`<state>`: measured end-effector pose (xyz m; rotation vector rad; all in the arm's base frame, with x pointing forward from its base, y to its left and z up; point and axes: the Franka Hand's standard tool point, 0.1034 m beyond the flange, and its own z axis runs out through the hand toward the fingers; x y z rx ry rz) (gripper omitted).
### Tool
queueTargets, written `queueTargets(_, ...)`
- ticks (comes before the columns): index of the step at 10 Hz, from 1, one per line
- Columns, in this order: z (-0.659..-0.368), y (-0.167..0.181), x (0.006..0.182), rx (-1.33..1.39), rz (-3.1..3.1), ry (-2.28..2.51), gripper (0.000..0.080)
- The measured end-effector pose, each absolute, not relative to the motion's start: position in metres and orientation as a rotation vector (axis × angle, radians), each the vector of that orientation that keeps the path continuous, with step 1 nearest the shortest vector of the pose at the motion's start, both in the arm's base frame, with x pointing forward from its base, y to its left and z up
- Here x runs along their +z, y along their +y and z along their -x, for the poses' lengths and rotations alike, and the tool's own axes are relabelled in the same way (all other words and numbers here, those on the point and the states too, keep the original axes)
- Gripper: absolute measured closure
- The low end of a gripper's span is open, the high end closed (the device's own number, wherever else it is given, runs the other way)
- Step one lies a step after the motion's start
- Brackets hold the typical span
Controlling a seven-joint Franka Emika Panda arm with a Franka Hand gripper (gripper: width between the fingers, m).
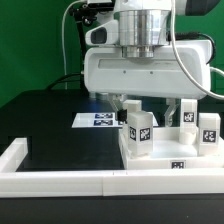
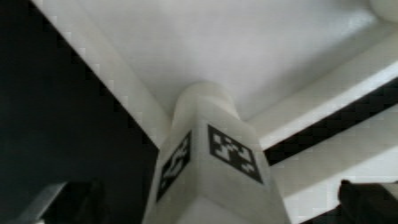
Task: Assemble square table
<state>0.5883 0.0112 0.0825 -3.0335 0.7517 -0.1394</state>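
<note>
While the jaws stood apart, the upright leg (long axis vertical) rose directly beneath them on the square top, seemingly ungripped.

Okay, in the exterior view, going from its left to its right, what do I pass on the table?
Flat white marker board with black tags → chunky white tagged table leg nearest the camera → white tagged leg farther back → white tagged leg at the exterior view's right edge.
</note>
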Motion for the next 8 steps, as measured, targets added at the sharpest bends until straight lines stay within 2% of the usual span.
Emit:
queueTargets(4, -0.588, 0.0098, 0.0824, -0.136, 3.152, 0.091, 0.015)
queueTargets(8, -0.5897, 0.0047, 0.0843, -0.126, 3.154, -0.335, 0.015)
